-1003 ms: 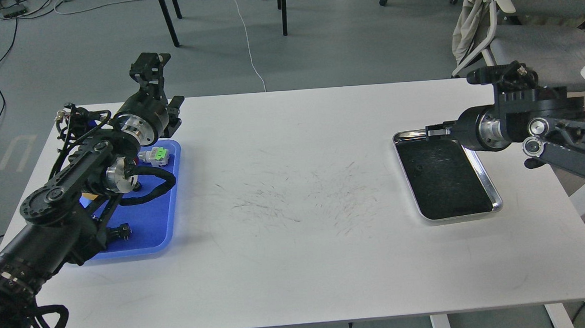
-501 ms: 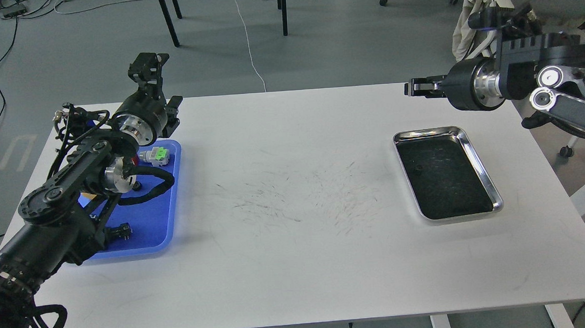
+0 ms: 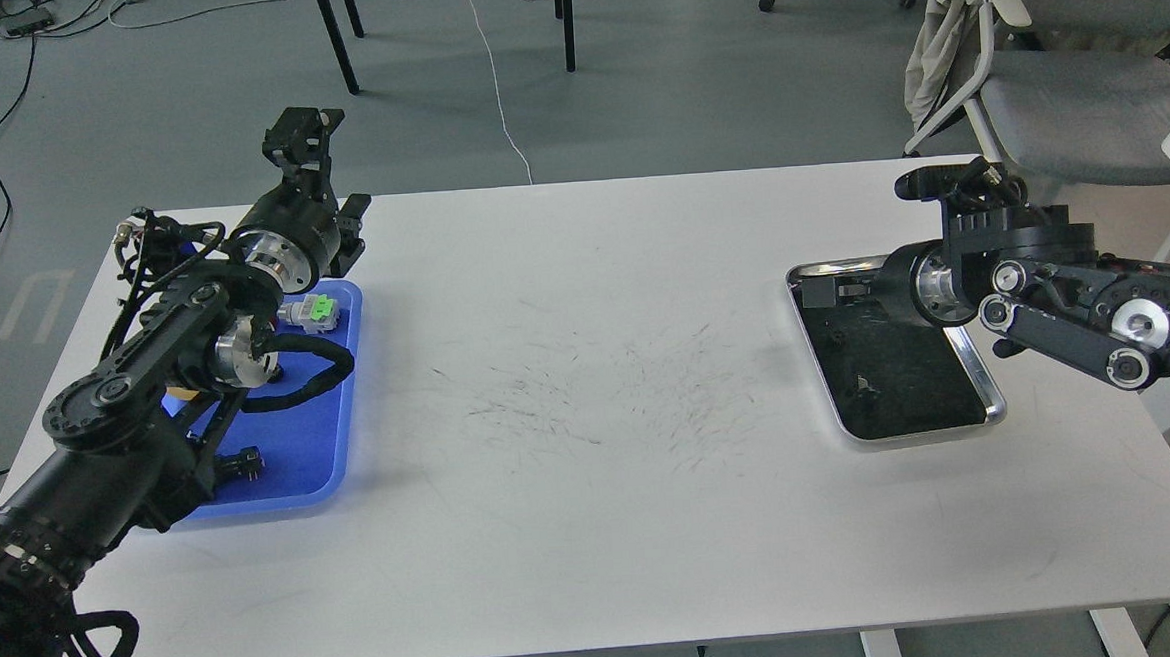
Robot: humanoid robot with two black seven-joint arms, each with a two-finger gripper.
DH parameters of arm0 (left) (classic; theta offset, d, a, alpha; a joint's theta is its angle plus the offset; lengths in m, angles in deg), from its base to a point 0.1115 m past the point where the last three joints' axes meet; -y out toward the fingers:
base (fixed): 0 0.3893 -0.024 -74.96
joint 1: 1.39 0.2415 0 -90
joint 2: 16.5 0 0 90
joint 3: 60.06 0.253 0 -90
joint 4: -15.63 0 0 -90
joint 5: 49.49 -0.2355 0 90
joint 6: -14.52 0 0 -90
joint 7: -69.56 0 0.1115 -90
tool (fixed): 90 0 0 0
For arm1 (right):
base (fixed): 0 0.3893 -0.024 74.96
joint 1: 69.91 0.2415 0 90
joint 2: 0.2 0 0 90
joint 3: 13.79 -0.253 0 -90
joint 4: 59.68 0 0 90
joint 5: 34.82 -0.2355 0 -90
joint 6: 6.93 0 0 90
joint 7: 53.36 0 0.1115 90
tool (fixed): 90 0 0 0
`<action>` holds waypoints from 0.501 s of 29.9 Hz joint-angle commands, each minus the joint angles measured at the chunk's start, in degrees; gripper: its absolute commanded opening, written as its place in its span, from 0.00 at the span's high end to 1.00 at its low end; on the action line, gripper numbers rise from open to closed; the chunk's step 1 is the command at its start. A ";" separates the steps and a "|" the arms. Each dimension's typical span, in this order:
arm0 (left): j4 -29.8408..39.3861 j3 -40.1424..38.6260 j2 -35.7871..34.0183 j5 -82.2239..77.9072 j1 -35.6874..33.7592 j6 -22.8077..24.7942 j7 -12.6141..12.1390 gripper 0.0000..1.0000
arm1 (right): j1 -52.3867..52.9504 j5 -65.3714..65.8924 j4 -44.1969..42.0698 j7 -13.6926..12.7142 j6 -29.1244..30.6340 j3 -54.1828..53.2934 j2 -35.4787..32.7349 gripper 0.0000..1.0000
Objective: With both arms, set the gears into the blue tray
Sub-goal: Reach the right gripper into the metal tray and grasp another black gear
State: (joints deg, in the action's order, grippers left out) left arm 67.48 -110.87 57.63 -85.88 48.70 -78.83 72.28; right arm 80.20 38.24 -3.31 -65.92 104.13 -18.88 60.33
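From the head view, a white tabletop (image 3: 595,528) on a grey floor carries the blue tray (image 3: 316,443) at nine o'clock and a silver tray (image 3: 989,387) at three o'clock. The right end effector (image 3: 829,294) sits low over the silver tray's far end, fingers too dark to tell apart; the left end effector (image 3: 303,143) points up past the blue tray, also unreadable. This looks like the reach-and-pick step, and next the right fingers must close on a gear (image 3: 863,386), seemingly a tiny speck on the dark floor.

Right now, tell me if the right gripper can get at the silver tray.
Probably yes. The right gripper hangs over the far left corner of the silver tray, with nothing visible between them.
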 commanded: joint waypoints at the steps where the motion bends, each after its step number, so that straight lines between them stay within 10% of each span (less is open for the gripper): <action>1: 0.00 0.80 0.05 0.00 0.00 0.01 0.00 0.01 | -1.66 1.47 -2.40 0.09 -0.05 0.00 1.78 0.04; 15: 0.00 0.97 -0.04 0.00 -0.09 0.01 0.00 0.01 | -3.15 4.99 -5.57 0.17 -0.75 0.00 3.80 0.08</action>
State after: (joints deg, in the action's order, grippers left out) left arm 67.48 -109.89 57.77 -85.88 48.70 -78.82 72.28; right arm 77.75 43.19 -8.89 -65.82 103.70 -18.88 64.13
